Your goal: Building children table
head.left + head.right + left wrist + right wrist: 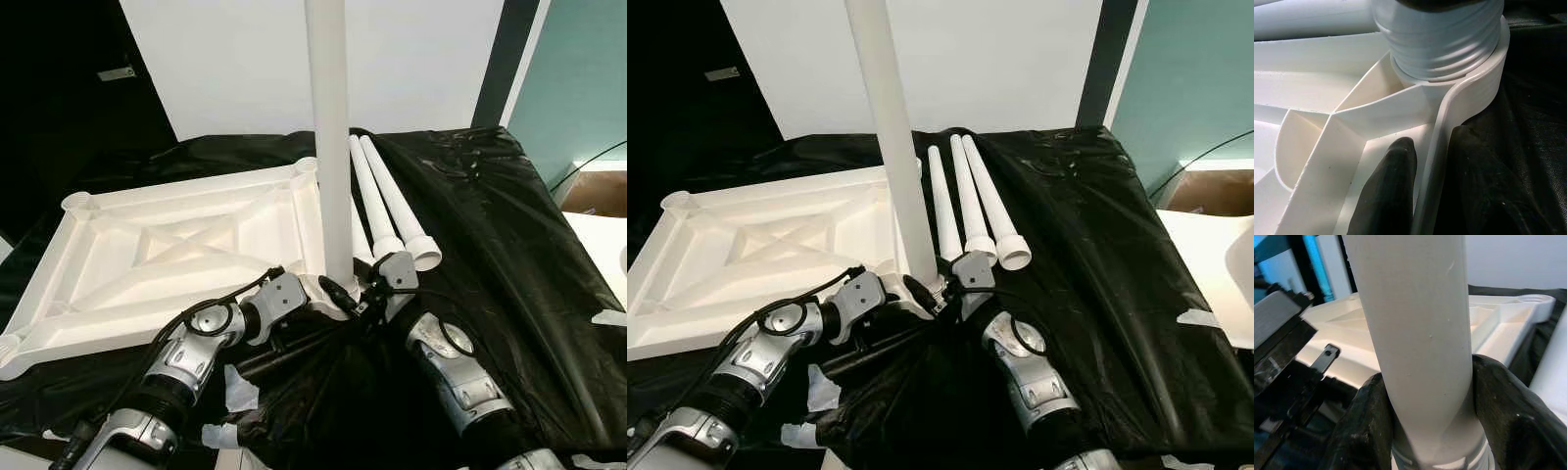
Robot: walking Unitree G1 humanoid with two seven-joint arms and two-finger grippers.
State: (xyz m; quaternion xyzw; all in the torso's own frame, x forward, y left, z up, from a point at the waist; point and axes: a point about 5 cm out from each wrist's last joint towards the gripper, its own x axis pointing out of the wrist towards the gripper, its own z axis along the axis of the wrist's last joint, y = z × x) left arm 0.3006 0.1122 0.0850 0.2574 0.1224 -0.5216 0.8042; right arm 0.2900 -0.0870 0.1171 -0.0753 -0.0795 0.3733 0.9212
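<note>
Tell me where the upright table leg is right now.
The upright leg stands in the near right corner socket of the upturned white tabletop, gripped near its base by the right claw, with three spare legs lying just right.

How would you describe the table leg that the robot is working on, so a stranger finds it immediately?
Start at the white tabletop lying upside down on the black sheet. At its near corner one white leg stands upright in the socket, gripped by the right hand. The other legs lie flat beside it.
</note>
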